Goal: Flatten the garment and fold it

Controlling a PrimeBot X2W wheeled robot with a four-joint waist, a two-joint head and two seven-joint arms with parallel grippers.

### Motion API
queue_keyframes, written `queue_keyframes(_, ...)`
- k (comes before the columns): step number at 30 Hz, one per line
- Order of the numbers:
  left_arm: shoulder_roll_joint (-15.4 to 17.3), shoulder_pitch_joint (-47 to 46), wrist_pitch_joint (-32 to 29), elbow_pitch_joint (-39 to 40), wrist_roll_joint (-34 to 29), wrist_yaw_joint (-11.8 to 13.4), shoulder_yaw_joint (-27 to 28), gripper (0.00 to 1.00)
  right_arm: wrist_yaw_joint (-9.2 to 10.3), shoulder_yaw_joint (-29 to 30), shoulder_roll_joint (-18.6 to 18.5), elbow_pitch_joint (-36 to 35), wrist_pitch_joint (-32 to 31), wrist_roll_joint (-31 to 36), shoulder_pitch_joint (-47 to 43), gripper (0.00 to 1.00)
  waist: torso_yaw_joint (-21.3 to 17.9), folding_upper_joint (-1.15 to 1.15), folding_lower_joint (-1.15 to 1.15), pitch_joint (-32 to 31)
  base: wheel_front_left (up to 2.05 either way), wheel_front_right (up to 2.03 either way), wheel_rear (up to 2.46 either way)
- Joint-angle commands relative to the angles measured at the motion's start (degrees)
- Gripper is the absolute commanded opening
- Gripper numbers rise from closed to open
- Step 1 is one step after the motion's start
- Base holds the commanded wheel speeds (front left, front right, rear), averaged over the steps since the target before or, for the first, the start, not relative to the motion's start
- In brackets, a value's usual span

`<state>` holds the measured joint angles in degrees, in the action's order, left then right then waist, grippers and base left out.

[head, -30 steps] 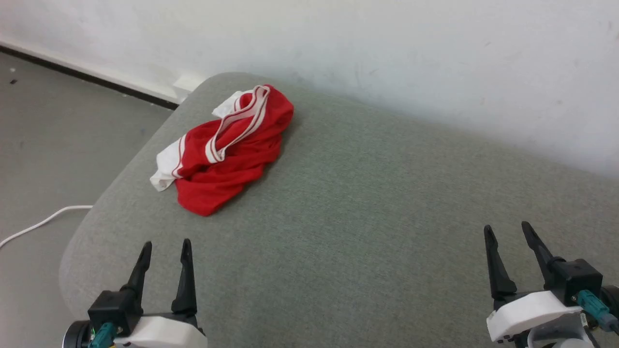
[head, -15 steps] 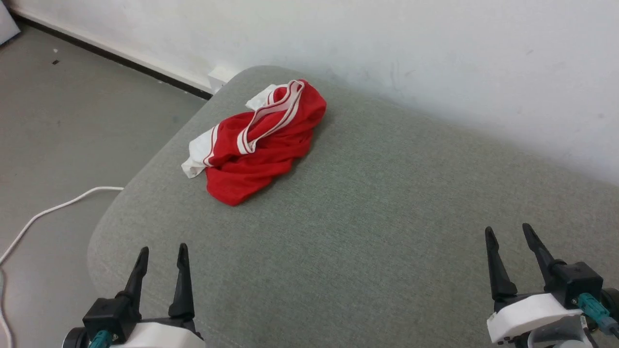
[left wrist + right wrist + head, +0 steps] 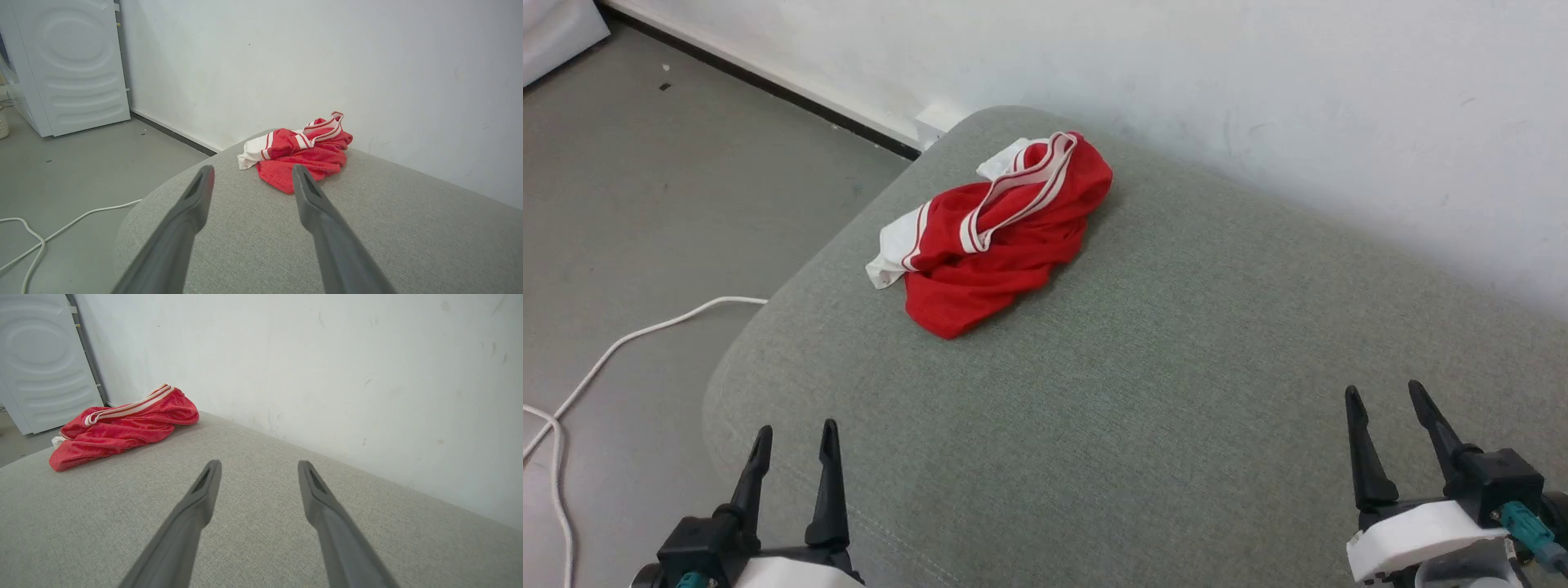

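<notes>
Merely reframed by the head's turn, not moved: crumpled garment [image 3: 1001, 245] well beyond both empty, wide-apart jaws, flattening unstarted.

Red jersey shirt [image 3: 1001, 257] of thin fabric, crumpled into a loose, twisted heap, neither flattened nor folded. White sleeve end edged with a red stripe poking out at the heap's left side. Red-and-white striped trim looping across the top, with a second scrap of white behind it. Lying near the far left rounded corner of a grey-green upholstered cushion [image 3: 1176, 384], close to the white wall [image 3: 1258, 82] behind, resting wholly on the cushion.
</notes>
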<state>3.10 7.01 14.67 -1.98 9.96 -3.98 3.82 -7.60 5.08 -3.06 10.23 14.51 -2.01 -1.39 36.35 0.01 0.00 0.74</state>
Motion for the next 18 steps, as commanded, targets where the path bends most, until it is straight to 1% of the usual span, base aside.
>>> queue_keyframes(1,-0.2,0.8,0.3,-0.2,0.3,-0.3,0.3,1.0,0.11,0.1,0.2,0.2,0.5,0.3,0.6,1.0,0.0,-0.01,0.0,0.0,0.0,0.0,0.0)
queue_keyframes(11,-0.2,0.6,0.3,0.3,0.5,-0.6,-0.2,1.0,0.11,0.2,0.2,0.1,0.5,0.3,0.2,1.0,-0.5,-0.01,0.0,-0.1,0.0,0.0,0.0)
queue_keyframes(16,-0.2,-1.6,0.3,4.1,6.8,-0.8,-0.3,1.0,0.11,0.4,0.2,-0.3,0.5,0.7,0.4,1.0,-0.9,-0.01,0.0,1.0,0.0,0.0,0.0)
queue_keyframes(17,-0.2,-2.6,0.3,5.1,7.6,-0.9,-0.5,1.0,0.11,0.6,0.2,-0.4,0.5,0.8,0.5,1.0,-0.9,-0.01,0.0,1.4,0.0,0.0,0.0)
queue_keyframes(18,-0.2,-3.8,0.3,5.9,7.1,-1.2,-0.8,1.0,0.11,0.8,0.2,-0.6,0.5,0.9,0.6,1.0,-1.0,-0.01,0.0,1.8,0.0,0.0,0.0)
